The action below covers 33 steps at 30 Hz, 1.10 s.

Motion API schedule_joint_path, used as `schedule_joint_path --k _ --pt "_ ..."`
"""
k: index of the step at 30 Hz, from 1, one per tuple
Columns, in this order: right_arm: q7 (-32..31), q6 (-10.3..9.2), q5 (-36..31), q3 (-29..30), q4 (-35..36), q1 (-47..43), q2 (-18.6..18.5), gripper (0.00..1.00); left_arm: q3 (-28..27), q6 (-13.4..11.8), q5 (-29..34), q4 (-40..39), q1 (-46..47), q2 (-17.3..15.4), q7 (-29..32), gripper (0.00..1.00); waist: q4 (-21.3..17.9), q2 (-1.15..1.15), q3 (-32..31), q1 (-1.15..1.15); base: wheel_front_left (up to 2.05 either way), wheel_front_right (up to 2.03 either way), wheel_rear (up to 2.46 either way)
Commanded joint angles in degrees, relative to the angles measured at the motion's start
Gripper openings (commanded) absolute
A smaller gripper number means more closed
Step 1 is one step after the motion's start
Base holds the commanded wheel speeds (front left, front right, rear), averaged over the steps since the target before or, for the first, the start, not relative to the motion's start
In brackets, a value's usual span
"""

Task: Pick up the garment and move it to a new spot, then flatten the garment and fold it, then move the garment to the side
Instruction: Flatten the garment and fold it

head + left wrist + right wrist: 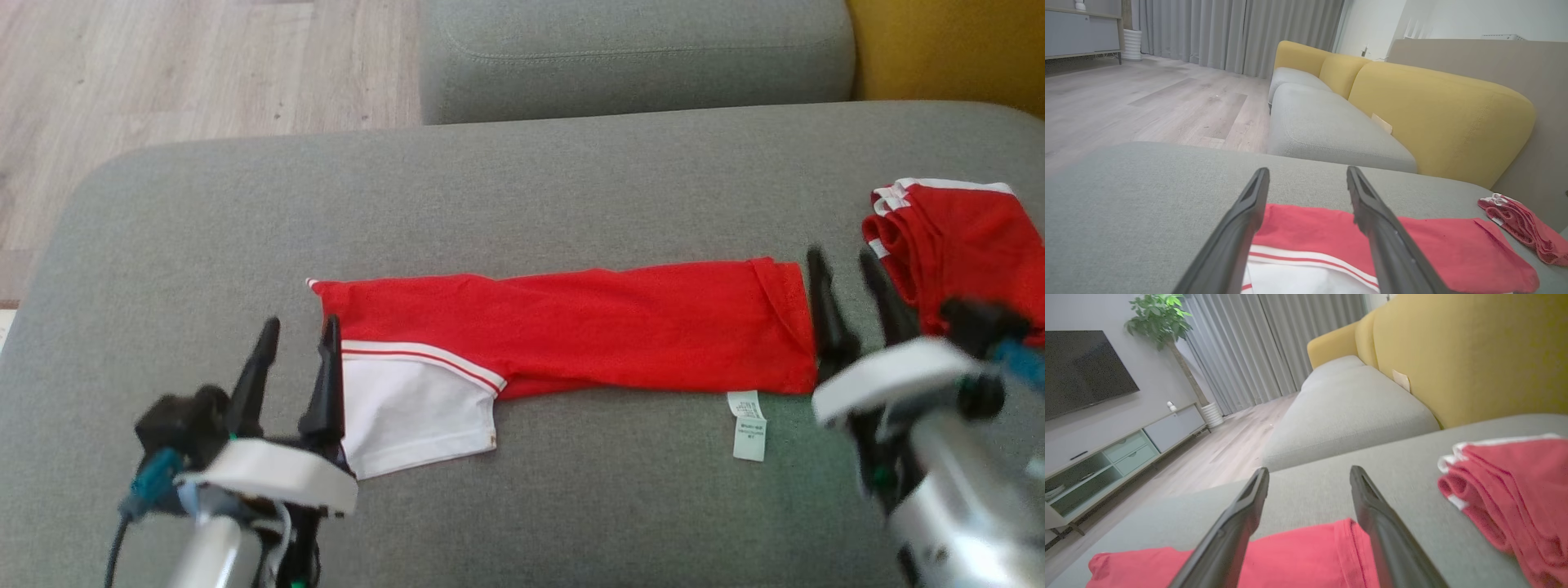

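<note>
Lying in a long strip across mid-frame, the red shirt (571, 327) is resting on the grey sofa (522, 188); left hand (300, 322) and right hand (841, 255) are hovering spread at its ends, wooden floor (163, 73) upper left.

I am in the living room of a home. I work at a sofa (522, 188) with grey seat cushions (1331, 130) and a yellow backrest (1437, 106). On the wall hangs a flat television (1081, 371) above a low cabinet (1126, 449), beside a potted tree (1163, 318), long grey curtains (1274, 343) and a wooden floor (1147, 98).
</note>
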<state>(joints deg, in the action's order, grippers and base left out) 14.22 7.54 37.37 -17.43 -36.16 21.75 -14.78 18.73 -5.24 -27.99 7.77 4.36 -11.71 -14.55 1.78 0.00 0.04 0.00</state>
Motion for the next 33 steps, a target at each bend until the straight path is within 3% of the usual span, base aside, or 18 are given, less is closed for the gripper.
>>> schedule_joint_path --k 1,7,15,23,33 --pt "0.76 -0.05 -2.92 1.65 2.41 -1.06 1.44 1.00 -3.96 1.43 1.61 -1.41 1.31 0.92 -0.44 1.00 0.21 0.00 0.07 0.00 0.00 0.00 0.00" --pt "0.68 -0.05 -9.88 6.88 2.97 -3.66 4.85 1.00 -7.36 5.98 6.04 -0.01 0.48 4.03 -0.44 1.00 1.14 0.00 1.49 0.00 0.00 0.00 0.00" --pt "-3.34 -0.05 -17.57 15.35 -3.35 -0.84 7.80 1.00 -9.59 10.17 9.84 1.91 2.68 6.91 -0.44 1.00 3.11 0.00 5.50 0.00 0.00 0.00 0.00" --pt "-6.69 -0.05 -24.81 22.52 -13.26 4.16 8.87 1.00 -10.62 11.75 11.27 3.25 4.76 8.14 -0.44 1.00 4.95 0.00 8.13 0.00 0.00 0.00 0.00" --pt "-7.44 -0.05 -27.52 24.87 -21.17 8.42 10.33 1.00 -11.79 12.42 12.02 3.83 5.91 8.63 -0.44 1.00 5.33 0.00 9.51 0.00 0.00 0.00 0.00"
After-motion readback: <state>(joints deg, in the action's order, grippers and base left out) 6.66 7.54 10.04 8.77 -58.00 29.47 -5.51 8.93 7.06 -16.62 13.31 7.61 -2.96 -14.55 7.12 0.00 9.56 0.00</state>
